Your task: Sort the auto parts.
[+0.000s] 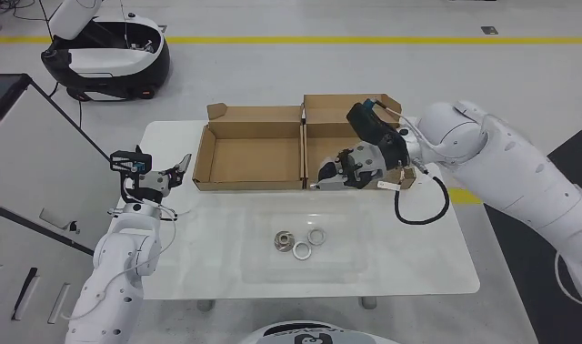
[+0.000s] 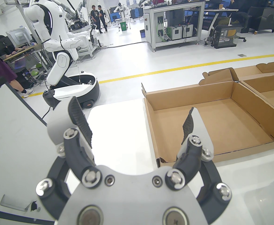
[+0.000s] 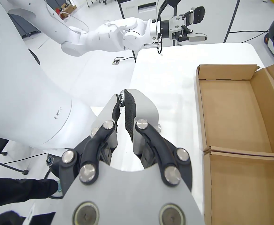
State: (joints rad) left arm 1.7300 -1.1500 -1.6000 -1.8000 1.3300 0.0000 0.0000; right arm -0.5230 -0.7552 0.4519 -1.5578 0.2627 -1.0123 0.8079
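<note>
First, from the top, a white table (image 1: 427, 253) has two brown cardboard boxes side by side at its far side, the left box (image 1: 250, 153) and the right box (image 1: 326, 144), and their walls touch. Both are open on top. Three metal rings (image 1: 298, 244) lie close together on the table, in front of the boxes and apart from them. The left gripper (image 1: 173, 173) hangs by the left edge of the table, near the left box but not touching it. The right gripper (image 1: 320, 178) hangs by the near wall of the right box, close to where the two boxes meet. Next, from the left wrist, the left gripper's two fingers (image 2: 79, 120) stand wide apart and hold nothing. Past them sits the left box on the table, with the right box behind it. Last, from the right wrist, the right gripper's fingers (image 3: 130, 111) are squeezed almost together, and they pinch a small threaded metal part (image 3: 121, 98) right at their tips. The part looks like a tiny screw, but it is too small to be sure. White table lies under it, just beside the boxes. Far off across the table, the left gripper shows with its fingers spread.
</note>
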